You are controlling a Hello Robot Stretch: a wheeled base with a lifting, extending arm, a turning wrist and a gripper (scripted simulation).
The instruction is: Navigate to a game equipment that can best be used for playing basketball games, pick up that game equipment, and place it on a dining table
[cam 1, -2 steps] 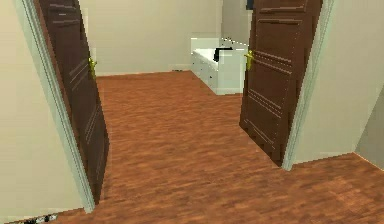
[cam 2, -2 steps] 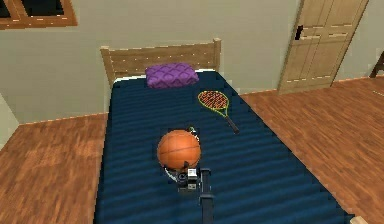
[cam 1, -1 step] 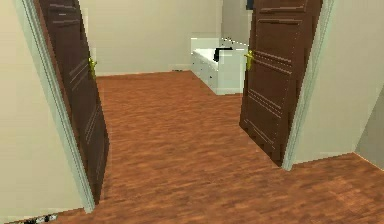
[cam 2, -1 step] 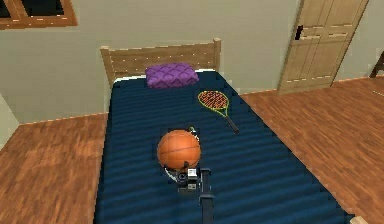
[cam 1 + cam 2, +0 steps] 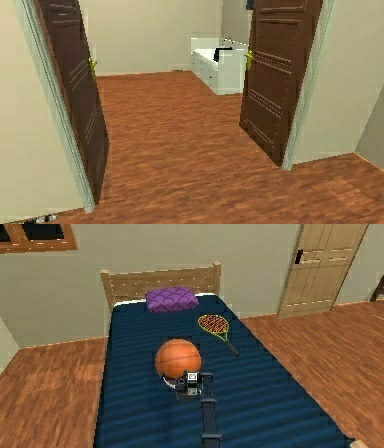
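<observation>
On the blue bed [image 5: 130, 374]: basketball [image 5: 178, 355] at gripper [image 5: 184, 387]

Basketball lies mid-mattress, with a racket [image 5: 213, 324] near it. Gripper appears at the ball's near edge. Finger state, contact and any hold cannot be determined.

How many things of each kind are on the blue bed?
Ball: 1
Racket: 1
Pillow: 1
Total: 3

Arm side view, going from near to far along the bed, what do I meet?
The gripper, then the basketball, then the purple pillow, then the wooden headboard.
</observation>
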